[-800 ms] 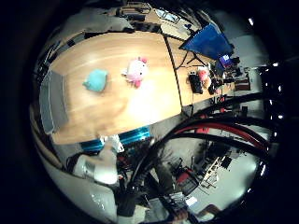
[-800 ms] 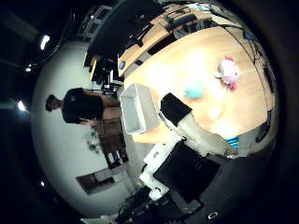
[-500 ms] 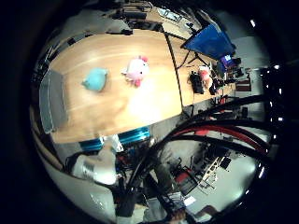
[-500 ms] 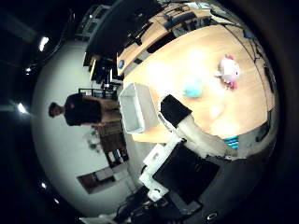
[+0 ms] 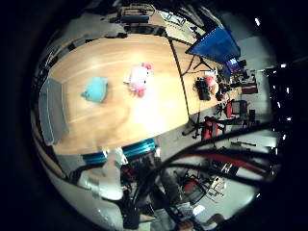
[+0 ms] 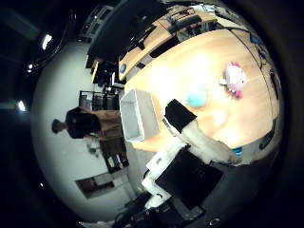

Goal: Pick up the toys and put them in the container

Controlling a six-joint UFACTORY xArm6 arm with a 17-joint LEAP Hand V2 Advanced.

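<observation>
The hand [image 6: 199,142] hangs high above the wooden table [image 5: 144,53], its fingers relaxed and holding nothing. The teal toy [image 5: 95,89] lies nearest, out past the fingertips, between the grey container [image 6: 137,116] and the pink toy [image 5: 138,79], each well apart.

no legible text or signs anywhere

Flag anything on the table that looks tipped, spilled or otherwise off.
Nothing stands out. The teal toy and the pink and white toy lie apart on the wooden table, outside the grey container, which sits at the table's edge, apparently upright.
</observation>
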